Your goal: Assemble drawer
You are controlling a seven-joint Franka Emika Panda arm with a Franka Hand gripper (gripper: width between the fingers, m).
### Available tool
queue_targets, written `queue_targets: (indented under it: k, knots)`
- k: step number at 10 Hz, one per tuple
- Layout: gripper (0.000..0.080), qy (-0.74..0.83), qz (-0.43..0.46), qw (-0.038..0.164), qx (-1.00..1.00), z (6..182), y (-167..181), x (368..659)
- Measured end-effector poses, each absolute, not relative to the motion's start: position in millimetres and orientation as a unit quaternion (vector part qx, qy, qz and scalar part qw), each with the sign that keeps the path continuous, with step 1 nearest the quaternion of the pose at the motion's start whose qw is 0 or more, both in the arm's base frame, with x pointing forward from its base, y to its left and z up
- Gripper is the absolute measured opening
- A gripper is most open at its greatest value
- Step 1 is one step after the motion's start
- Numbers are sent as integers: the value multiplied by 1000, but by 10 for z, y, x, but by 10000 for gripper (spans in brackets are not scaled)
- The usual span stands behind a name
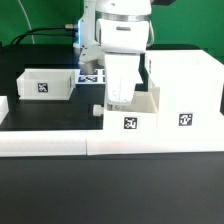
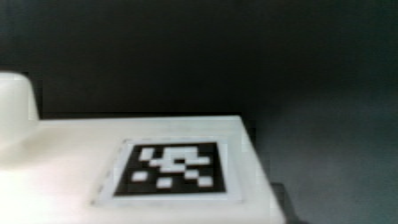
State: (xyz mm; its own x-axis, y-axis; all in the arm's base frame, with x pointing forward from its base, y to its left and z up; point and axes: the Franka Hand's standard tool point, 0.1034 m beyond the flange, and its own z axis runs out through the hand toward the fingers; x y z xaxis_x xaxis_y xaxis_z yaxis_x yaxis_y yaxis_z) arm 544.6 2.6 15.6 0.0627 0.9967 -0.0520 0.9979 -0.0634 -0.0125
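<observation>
A: Where's the drawer?

B: All on the black tabletop (image 1: 60, 118). The big white cabinet shell (image 1: 185, 85) stands upright at the exterior view's right. One open-topped tray (image 1: 148, 118) is just beside it, touching or nearly so. The second tray (image 1: 25, 88) sits well apart at the left. Each front carries a black-and-white square tag.

A: Claw?

B: The claw (image 1: 120, 95) hangs at the middle tray's left end. I can't tell its opening. The wrist view shows only blurred white plastic with one tag (image 2: 173, 168), and black tabletop.
</observation>
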Motion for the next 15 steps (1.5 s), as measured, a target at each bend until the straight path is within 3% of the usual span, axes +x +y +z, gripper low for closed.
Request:
queue_targets:
  k: [15]
  knots:
    - [42,701,-19,10,713,135,156,5434]
